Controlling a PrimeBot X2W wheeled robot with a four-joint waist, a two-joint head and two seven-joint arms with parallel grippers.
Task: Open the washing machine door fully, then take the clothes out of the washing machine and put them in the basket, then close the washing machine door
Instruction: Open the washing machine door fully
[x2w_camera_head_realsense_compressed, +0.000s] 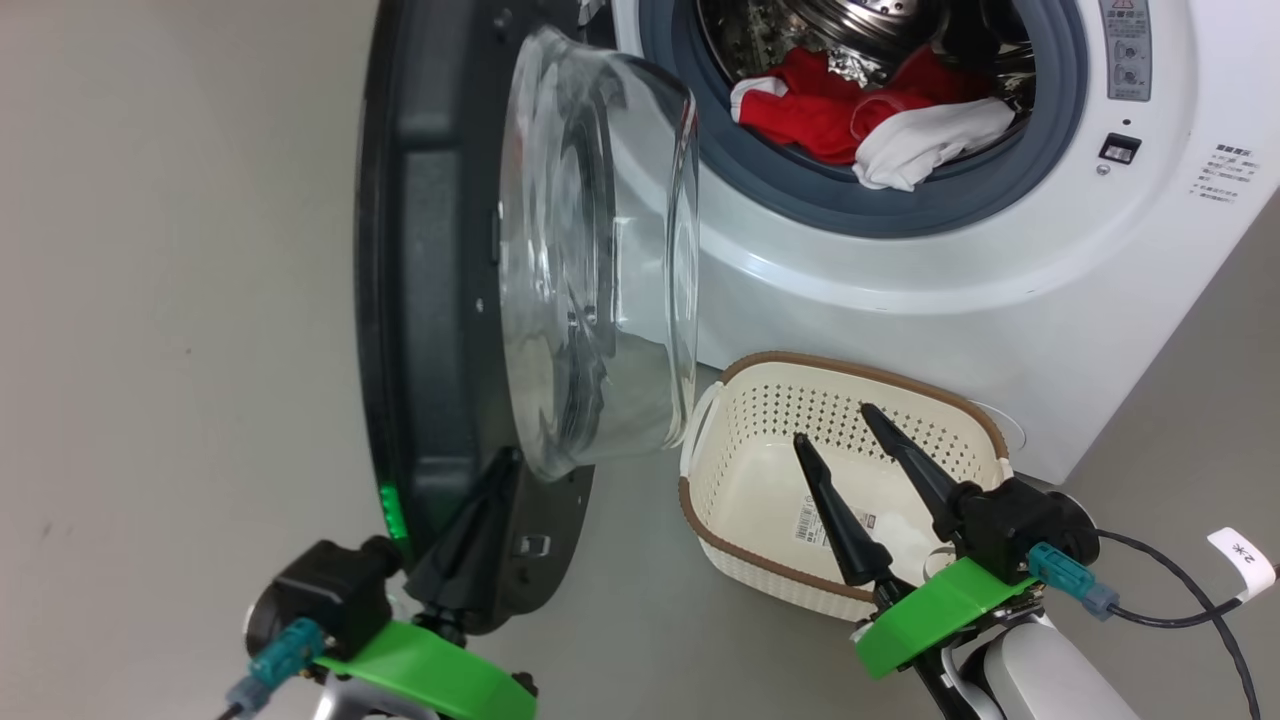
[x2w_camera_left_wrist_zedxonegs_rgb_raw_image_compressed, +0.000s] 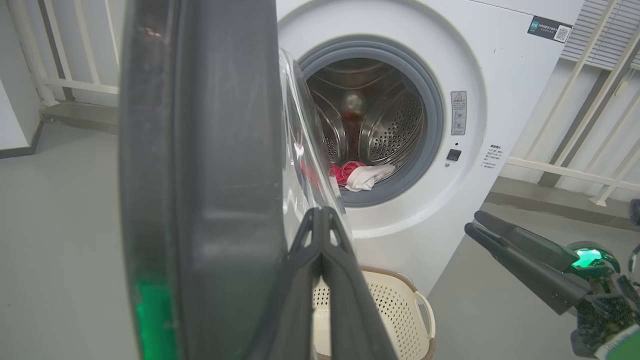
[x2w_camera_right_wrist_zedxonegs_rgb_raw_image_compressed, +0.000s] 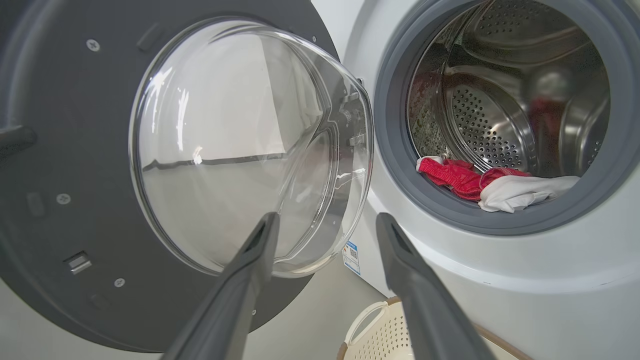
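The washing machine door (x2w_camera_head_realsense_compressed: 440, 250) stands swung out, edge-on to me, its glass bowl (x2w_camera_head_realsense_compressed: 600, 260) bulging to the right. My left gripper (x2w_camera_head_realsense_compressed: 505, 468) is shut with nothing between the fingers, its tip resting against the door's inner face near the lower rim; the left wrist view shows the gripper (x2w_camera_left_wrist_zedxonegs_rgb_raw_image_compressed: 320, 212) beside the door (x2w_camera_left_wrist_zedxonegs_rgb_raw_image_compressed: 200, 150). Red and white clothes (x2w_camera_head_realsense_compressed: 860, 110) lie at the front of the drum in the washing machine (x2w_camera_head_realsense_compressed: 900, 290). My right gripper (x2w_camera_head_realsense_compressed: 834, 425) hangs open and empty over the basket (x2w_camera_head_realsense_compressed: 870, 375), which holds nothing.
The basket stands on the grey floor against the machine's front, just right of the door. A black cable with a white tag (x2w_camera_head_realsense_compressed: 1240, 555) trails from my right wrist. White railings (x2w_camera_left_wrist_zedxonegs_rgb_raw_image_compressed: 590, 75) run behind the machine.
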